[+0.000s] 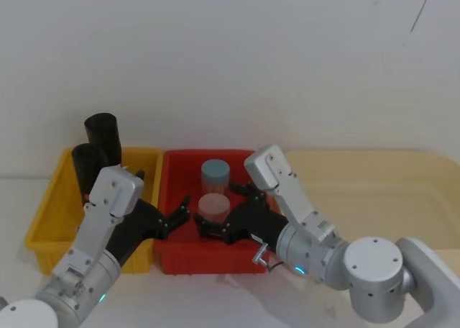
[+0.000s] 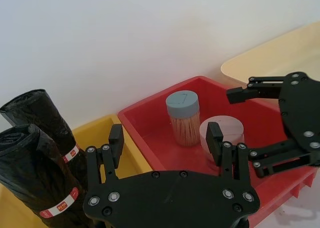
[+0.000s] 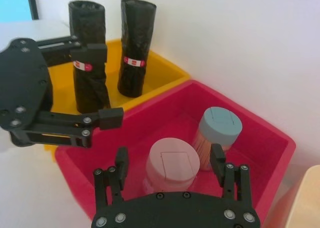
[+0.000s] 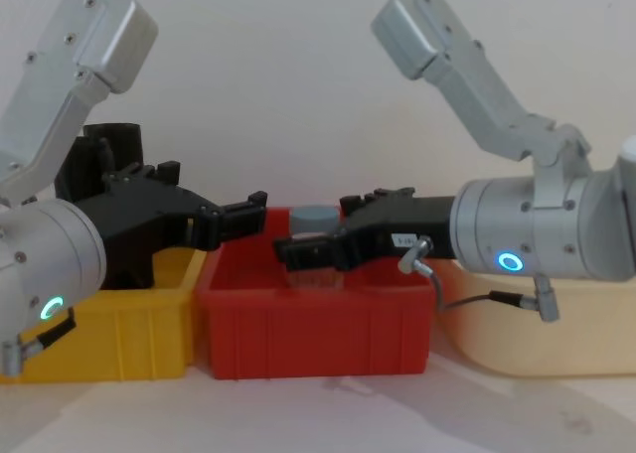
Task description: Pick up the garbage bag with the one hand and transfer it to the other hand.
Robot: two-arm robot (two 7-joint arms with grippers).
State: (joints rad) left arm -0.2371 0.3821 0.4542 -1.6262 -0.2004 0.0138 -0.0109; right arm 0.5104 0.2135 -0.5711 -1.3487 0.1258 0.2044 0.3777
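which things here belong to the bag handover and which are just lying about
Job: garbage bag (either of two like rolls), left gripper, right gripper, both open.
Lying about: blue-lid jar, pink-lid jar, red bin, yellow bin, cream tray.

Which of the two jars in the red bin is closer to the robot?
The pink-lidded jar. The blue-lidded jar stands just behind it, farther from the robot.

A: Left gripper status?
B: Extended forward and inward, jaws spread apart, teal ring lit on wrist.
A: Right gripper?
B: Extended inward opposite, tips near left's, jaws likewise spread.
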